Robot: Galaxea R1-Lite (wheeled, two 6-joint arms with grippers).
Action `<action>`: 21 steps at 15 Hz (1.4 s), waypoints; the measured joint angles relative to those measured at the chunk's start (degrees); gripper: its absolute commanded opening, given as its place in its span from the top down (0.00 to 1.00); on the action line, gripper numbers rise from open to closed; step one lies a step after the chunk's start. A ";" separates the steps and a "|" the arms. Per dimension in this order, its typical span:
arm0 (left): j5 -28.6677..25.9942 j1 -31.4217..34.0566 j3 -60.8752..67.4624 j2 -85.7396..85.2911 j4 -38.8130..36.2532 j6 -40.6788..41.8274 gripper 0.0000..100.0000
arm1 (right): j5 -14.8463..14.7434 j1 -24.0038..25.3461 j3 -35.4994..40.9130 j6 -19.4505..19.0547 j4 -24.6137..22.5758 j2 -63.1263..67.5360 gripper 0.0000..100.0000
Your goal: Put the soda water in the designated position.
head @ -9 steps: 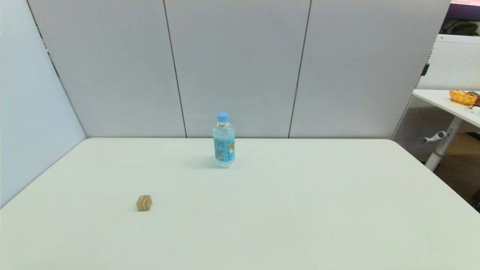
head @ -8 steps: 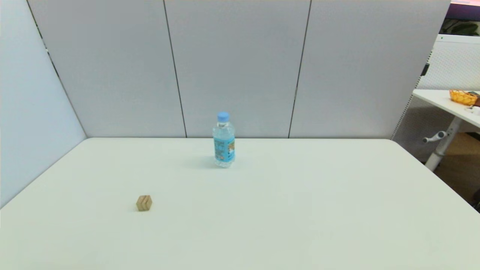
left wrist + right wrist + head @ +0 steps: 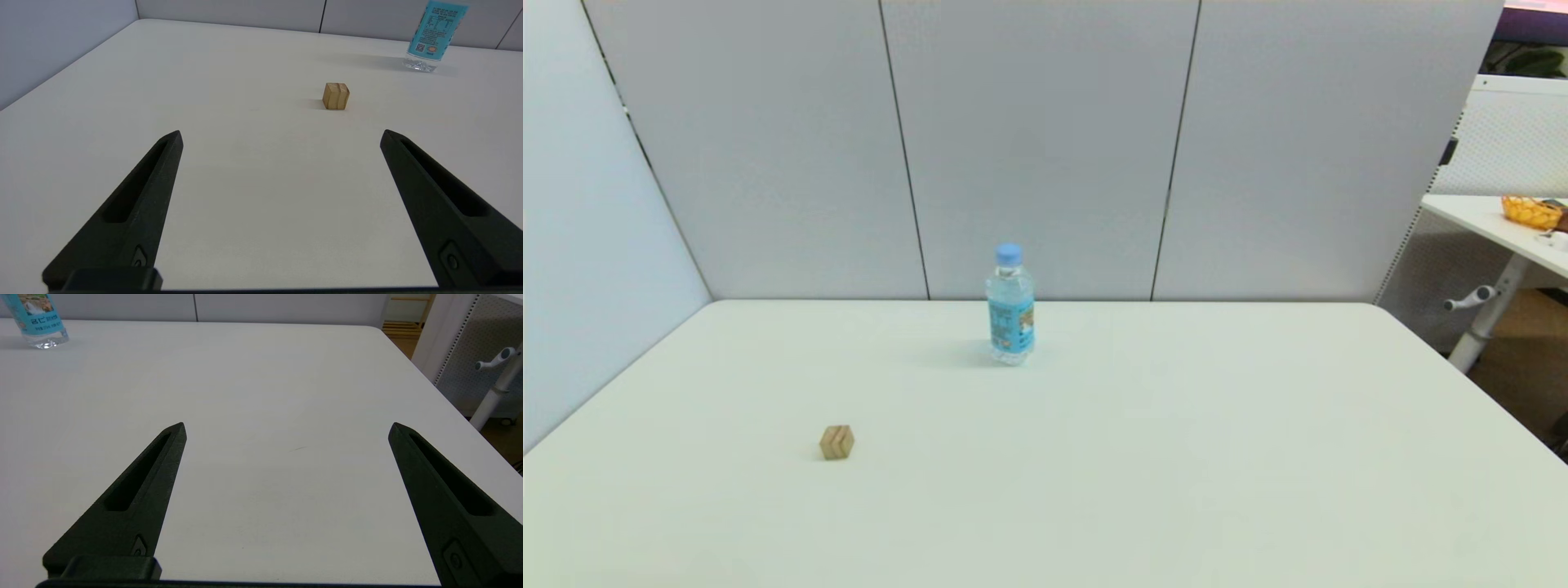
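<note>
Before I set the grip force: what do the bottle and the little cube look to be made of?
The soda water looks like thin clear plastic: see-through at its ribbed base, with a glossy blue label and a matte light-blue cap, probably plastic too. The cube looks like bare unvarnished wood: tan, matte, with darker grain stripes across its faces. Both stand on the white table, untouched.

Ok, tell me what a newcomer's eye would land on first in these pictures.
First, the small clear plastic soda water bottle with a light-blue cap and blue label, standing upright near the far middle of the white table. Next, the small wooden cube, alone on the table nearer the robot and to its left. Both the left gripper and the right gripper are open over bare table, holding nothing.
</note>
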 measured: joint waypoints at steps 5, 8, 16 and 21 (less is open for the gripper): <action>0.04 0.00 0.00 0.00 0.00 0.00 0.00 | 0.00 0.00 0.00 0.00 0.00 0.00 0.00; 0.09 0.02 0.00 0.00 0.02 -0.02 0.00 | 0.02 0.00 0.00 0.01 0.02 0.00 0.00; -2.35 0.02 -7.66 10.09 -2.13 2.38 0.00 | 0.02 0.00 0.00 0.01 0.00 0.00 0.00; -11.07 -0.94 -16.79 32.62 -8.35 7.92 0.00 | 0.00 0.02 0.00 0.01 0.00 0.00 0.00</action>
